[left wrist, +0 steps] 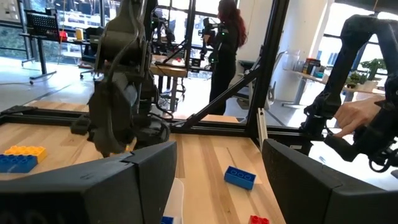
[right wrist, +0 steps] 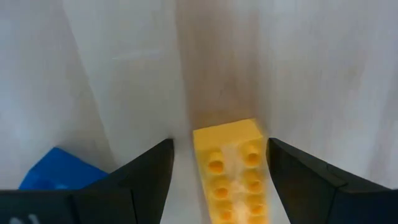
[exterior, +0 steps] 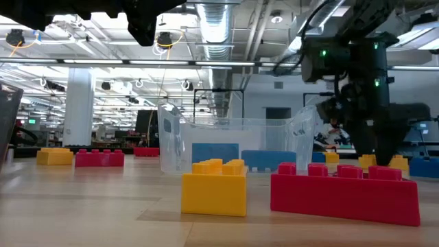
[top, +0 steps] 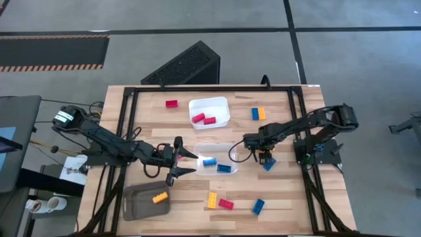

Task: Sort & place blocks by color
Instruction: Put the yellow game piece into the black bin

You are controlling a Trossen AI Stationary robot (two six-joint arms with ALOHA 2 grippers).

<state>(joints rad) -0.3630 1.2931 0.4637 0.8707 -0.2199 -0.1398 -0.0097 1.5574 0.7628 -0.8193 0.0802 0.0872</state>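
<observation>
My right gripper [top: 263, 157] points down at the table just right of the clear tray [top: 230, 153]. It is open, and its fingers [right wrist: 149, 168] stand on either side of a yellow block [right wrist: 231, 168] that lies flat, studs up. A blue block [top: 268, 165] lies beside it and also shows in the right wrist view [right wrist: 56, 167]. My left gripper [top: 179, 158] hangs open and empty at the clear tray's left end. The clear tray holds two blue blocks [top: 217, 164]. The white tray [top: 220, 103] holds two red blocks [top: 203, 119]. The grey tray [top: 135, 205] holds a yellow block [top: 160, 197].
Loose blocks lie on the table: red [top: 172, 103] at the far left, blue [top: 254, 113] and yellow [top: 262, 113] at the far right, and yellow [top: 212, 199], red [top: 225, 203] and blue [top: 258, 207] near the front. A black frame [top: 128, 125] rims the table. A person's hand [left wrist: 354, 115] shows beyond it.
</observation>
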